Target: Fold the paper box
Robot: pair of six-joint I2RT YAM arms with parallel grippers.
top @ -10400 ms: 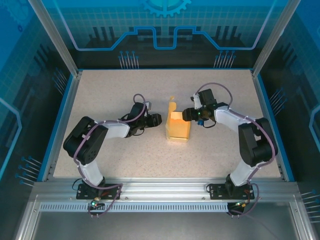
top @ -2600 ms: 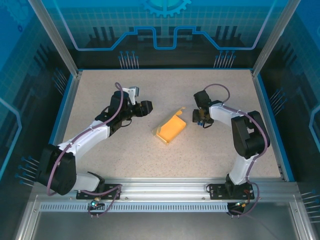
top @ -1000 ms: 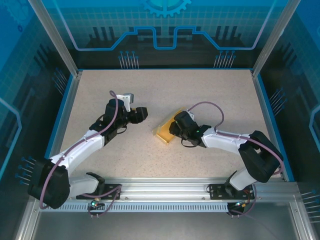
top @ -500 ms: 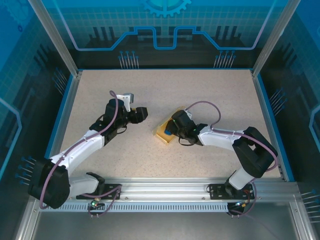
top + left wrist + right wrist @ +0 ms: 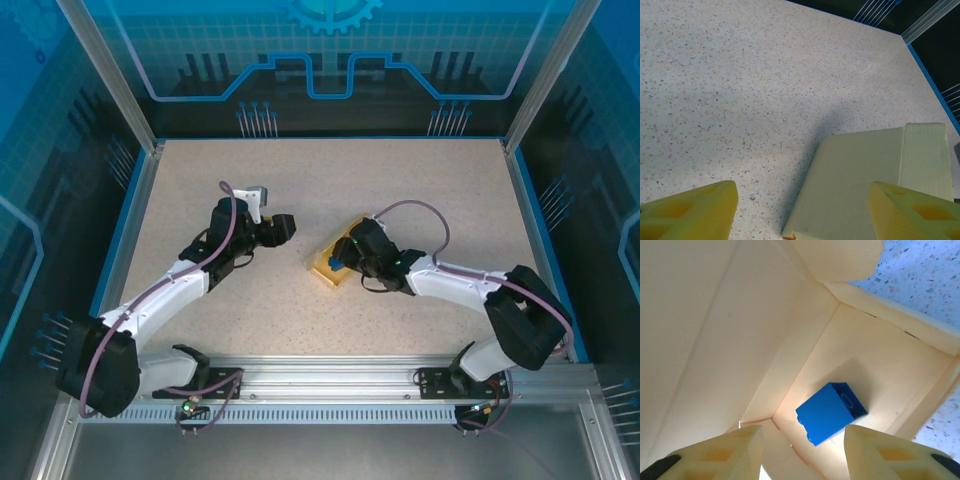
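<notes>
Right end effector [image 5: 345, 260] is the nearer one: it sits at the open mouth of the paper box [image 5: 322, 268], fingers parted and empty, looking in on a blue block [image 5: 831, 412]. That box sits on its base mid-bench [image 5: 400, 190], long axis diagonal from near-left to far-right, while the left end effector [image 5: 283, 228] hangs wide open and empty, apart on its outer wall side. Ten seconds back the box stood upright between both arms; since then it has been turned and the right arm has swung round to its mouth.
</notes>
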